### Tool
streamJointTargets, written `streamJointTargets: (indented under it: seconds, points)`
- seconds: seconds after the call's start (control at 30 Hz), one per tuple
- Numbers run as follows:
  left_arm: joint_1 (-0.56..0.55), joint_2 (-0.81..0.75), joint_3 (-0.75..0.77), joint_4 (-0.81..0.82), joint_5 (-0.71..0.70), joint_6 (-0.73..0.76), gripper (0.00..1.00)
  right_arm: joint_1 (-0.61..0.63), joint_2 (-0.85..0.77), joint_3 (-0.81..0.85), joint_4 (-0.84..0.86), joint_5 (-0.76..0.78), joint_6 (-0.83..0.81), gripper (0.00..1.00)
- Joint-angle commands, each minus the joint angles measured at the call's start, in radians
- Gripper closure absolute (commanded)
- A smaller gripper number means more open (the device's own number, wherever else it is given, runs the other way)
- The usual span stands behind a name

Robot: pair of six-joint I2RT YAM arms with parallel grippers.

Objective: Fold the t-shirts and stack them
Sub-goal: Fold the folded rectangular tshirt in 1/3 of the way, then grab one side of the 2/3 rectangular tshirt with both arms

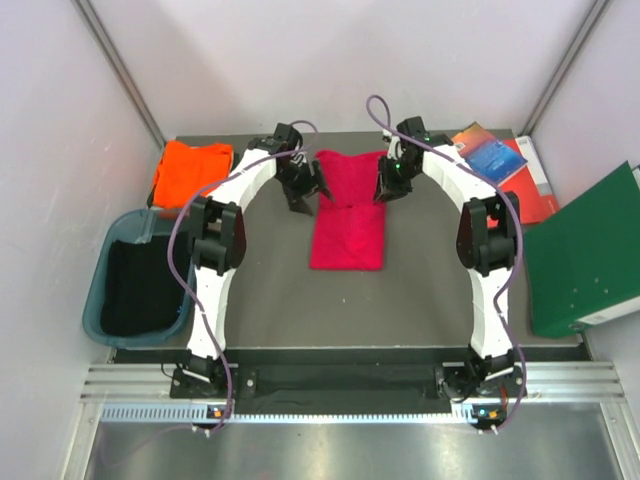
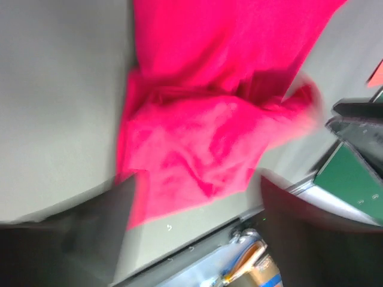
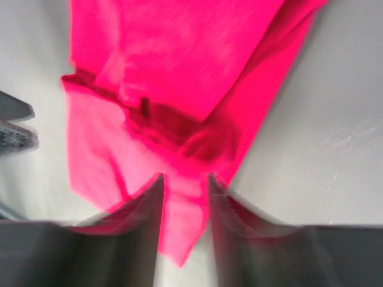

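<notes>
Lying lengthwise far-to-near at the table's (image 1: 430,300) far middle, the crimson t-shirt (image 1: 347,225) is flanked at its far corners: left pincer (image 1: 300,203) wide and empty, right pincer (image 1: 385,192) narrow, grip not determinable; the orange t-shirt (image 1: 190,170) occupies the far-left corner.

I can read no text anywhere in these views. The blue book (image 1: 490,155) at the far right carries pale print on its cover, too small to make out. The white label (image 1: 612,314) on the green binder (image 1: 585,250) at the right is equally illegible.
</notes>
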Motion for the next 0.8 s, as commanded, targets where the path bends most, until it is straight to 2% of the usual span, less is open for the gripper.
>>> streamJointTargets:
  seconds: [0.0,0.03,0.13,0.17,0.23,0.27,0.33,0.37,0.43,0.47,0.57,0.67,0.77]
  points:
    - [0.050,0.041,0.150,-0.046,0.008,0.022,0.01,-0.041,0.023,0.093,0.005,0.056,0.006,0.49]
    - [0.058,0.013,0.130,-0.027,0.014,0.035,0.01,-0.041,-0.021,0.082,0.031,0.102,0.008,0.30]
    - [0.082,-0.059,0.017,0.036,0.049,0.061,0.01,-0.046,-0.145,-0.017,0.142,0.159,0.018,0.06]
    - [0.086,-0.079,-0.028,0.062,0.058,0.073,0.01,-0.052,-0.171,-0.068,0.161,0.153,0.027,0.05]
    - [0.086,-0.120,-0.097,0.066,0.113,0.102,0.01,-0.061,-0.220,-0.112,0.149,0.104,0.043,0.06]
    - [0.083,-0.132,-0.185,0.072,0.132,0.111,0.01,-0.069,-0.230,-0.167,0.140,0.073,0.060,0.07]
    - [0.079,-0.166,-0.278,0.101,0.159,0.136,0.05,-0.072,-0.245,-0.240,0.120,-0.031,0.072,0.10]
    - [0.075,-0.172,-0.353,0.112,0.182,0.142,0.07,-0.072,-0.248,-0.328,0.123,-0.077,0.083,0.11]
    - [0.061,-0.186,-0.419,0.138,0.201,0.154,0.09,-0.067,-0.270,-0.430,0.177,-0.184,0.107,0.19]
    - [0.056,-0.188,-0.442,0.143,0.204,0.157,0.09,-0.055,-0.277,-0.536,0.204,-0.212,0.139,0.20]
    - [0.036,-0.192,-0.546,0.230,0.227,0.133,0.10,-0.034,-0.293,-0.701,0.329,-0.258,0.201,0.21]
    - [0.033,-0.203,-0.649,0.358,0.247,0.061,0.12,-0.001,-0.268,-0.764,0.395,-0.280,0.224,0.23]
    - [0.030,-0.194,-0.668,0.366,0.221,0.056,0.16,0.023,-0.239,-0.778,0.436,-0.284,0.254,0.23]
